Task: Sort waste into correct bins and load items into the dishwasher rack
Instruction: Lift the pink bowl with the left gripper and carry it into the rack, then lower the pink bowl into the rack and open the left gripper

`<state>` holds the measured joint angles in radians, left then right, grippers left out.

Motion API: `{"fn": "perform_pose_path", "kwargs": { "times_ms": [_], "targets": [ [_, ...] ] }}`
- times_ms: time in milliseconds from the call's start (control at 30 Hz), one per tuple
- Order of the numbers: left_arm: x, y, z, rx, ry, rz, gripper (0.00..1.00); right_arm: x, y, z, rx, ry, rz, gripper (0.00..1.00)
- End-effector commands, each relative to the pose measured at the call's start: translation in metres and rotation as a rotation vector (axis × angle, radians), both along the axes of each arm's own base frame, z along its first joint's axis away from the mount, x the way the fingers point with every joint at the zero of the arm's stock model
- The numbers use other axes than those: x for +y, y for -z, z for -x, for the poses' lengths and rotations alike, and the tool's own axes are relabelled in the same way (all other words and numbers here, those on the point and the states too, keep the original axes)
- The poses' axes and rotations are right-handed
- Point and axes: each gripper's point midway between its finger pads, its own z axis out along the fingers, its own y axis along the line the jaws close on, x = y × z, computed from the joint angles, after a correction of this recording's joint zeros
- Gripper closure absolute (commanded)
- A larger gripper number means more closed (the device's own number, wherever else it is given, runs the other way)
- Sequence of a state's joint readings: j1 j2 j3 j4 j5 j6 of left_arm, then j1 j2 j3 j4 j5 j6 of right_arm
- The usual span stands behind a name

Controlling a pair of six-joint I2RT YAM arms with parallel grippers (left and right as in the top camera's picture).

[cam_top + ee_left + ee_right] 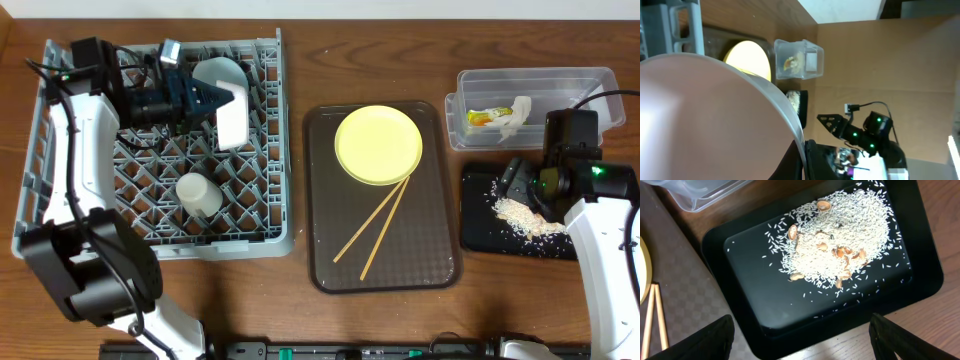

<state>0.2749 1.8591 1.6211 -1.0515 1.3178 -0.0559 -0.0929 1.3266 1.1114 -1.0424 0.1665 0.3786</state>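
Observation:
The grey dishwasher rack (270, 215) is at the left. My left gripper (212, 96) is held above its far side, shut on the rim of a pale bowl (700, 120) standing on edge. Overhead shows a light blue part (218, 72) and a white part (236, 120); I cannot tell which bowl is gripped. A white cup (198, 192) stands in the rack. The yellow plate (378, 145) and chopsticks (375, 230) lie on the brown tray. My right gripper (800, 342) is open above the black tray (755, 280) of rice (840, 245).
The brown serving tray (440, 260) sits mid-table. The clear tub (580, 85) at the far right holds the snack wrapper (483, 117) and a white scrap (516, 113). The black tray (480, 225) lies in front of it. Cables trail by both arms.

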Motion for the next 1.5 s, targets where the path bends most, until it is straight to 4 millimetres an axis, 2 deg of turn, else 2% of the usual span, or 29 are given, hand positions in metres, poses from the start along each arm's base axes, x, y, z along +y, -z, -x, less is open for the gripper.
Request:
{"fn": "perform_pose_path", "kwargs": {
  "times_ms": [0, 267, 500, 633, 833, 967, 1033, 1133, 1267, 1400, 1467],
  "targets": [
    [0.000, 0.004, -0.003, 0.023, 0.006, 0.067, 0.94, -0.002, -0.004, -0.001, -0.015, 0.000, -0.007, 0.16],
    [0.002, 0.036, -0.012, 0.107, 0.003, 0.091, 0.94, -0.001, -0.004, -0.002, -0.015, -0.001, -0.009, 0.16],
    [0.008, 0.075, -0.019, 0.201, -0.008, 0.086, 0.94, -0.001, -0.004, -0.001, -0.015, -0.001, -0.009, 0.16],
    [0.030, 0.111, -0.016, 0.272, -0.049, -0.069, 0.94, -0.001, -0.004, -0.001, -0.014, -0.001, -0.009, 0.16],
    [0.060, 0.120, -0.014, 0.296, -0.114, -0.121, 0.94, -0.001, -0.004, -0.001, -0.014, -0.004, -0.007, 0.16],
    [0.081, 0.137, -0.009, 0.336, -0.150, -0.228, 0.92, -0.002, -0.004, -0.002, -0.019, -0.004, -0.007, 0.16],
    [0.089, 0.145, -0.006, 0.357, -0.159, -0.285, 0.84, -0.001, -0.004, -0.002, -0.018, -0.004, -0.007, 0.16],
    [0.092, 0.147, -0.005, 0.362, -0.164, -0.300, 0.83, -0.001, -0.004, -0.002, -0.018, -0.004, -0.007, 0.16],
    [0.092, 0.147, -0.005, 0.362, -0.164, -0.300, 0.64, -0.001, -0.004, -0.002, -0.018, -0.004, -0.007, 0.16],
    [0.092, 0.147, -0.005, 0.362, -0.164, -0.300, 0.54, -0.001, -0.004, -0.002, -0.018, -0.004, -0.007, 0.16],
    [0.092, 0.147, -0.004, 0.366, -0.163, -0.298, 0.54, -0.001, -0.004, -0.002, -0.018, -0.004, -0.007, 0.16]
  ]
}}
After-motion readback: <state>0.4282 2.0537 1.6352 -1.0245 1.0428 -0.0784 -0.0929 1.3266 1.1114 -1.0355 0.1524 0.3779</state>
